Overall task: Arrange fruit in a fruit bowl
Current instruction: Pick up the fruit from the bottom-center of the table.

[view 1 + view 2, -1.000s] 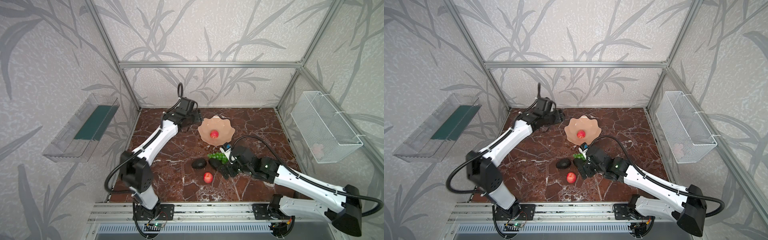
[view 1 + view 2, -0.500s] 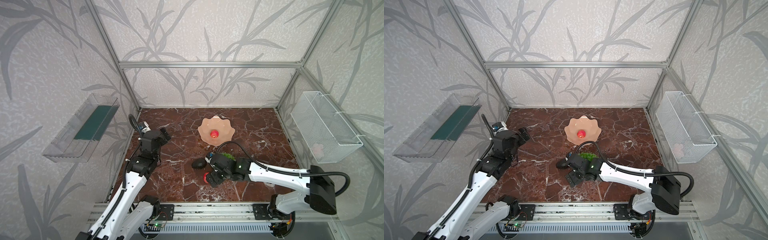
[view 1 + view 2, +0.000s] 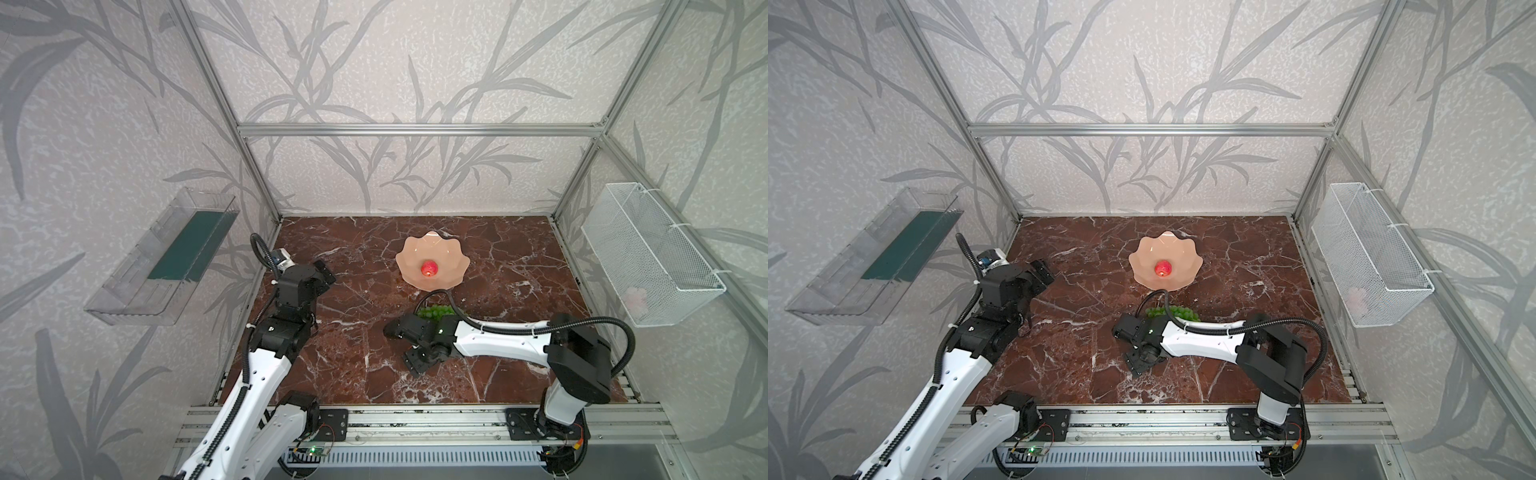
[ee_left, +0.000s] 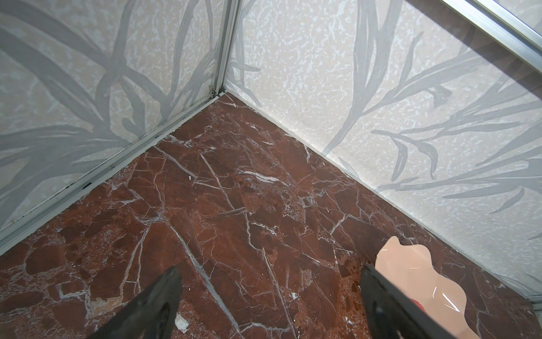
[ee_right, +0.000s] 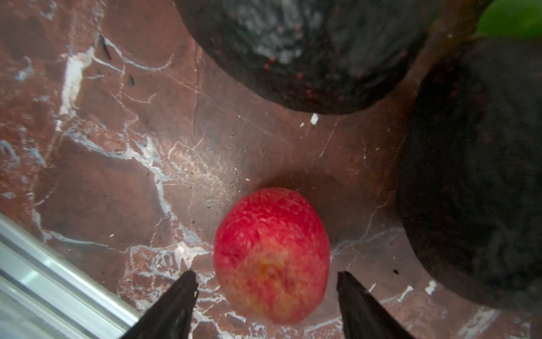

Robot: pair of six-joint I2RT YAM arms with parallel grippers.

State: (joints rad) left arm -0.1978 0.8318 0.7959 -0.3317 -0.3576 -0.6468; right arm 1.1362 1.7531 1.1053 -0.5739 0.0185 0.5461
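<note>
Near the front of the marble table point(image 5: 117, 176), a red apple point(image 5: 271, 255) between the parted fingers of the right gripper point(image 5: 265, 278), untouched. Long axis in line with the fingers, yellowish end toward the wrist. Just beyond, a dark avocado point(image 5: 308, 52); alongside, a second avocado point(image 5: 475, 176); grapes point(image 3: 436, 311) near. Another apple point(image 3: 429, 268) inside the fruit bowl point(image 3: 451, 259). Left gripper point(image 4: 271, 271) spread wide, empty.

Glossy peach bowl point(image 3: 451, 266); polished-looking red marble tabletop point(image 3: 365, 257); dark avocado point(image 5: 308, 52) pebbly, perhaps matt through blur; white wire-mesh basket point(image 3: 648, 257).

Leaf-print walls point(image 3: 395, 62) — dark red floor point(image 3: 353, 249), probably marble.
</note>
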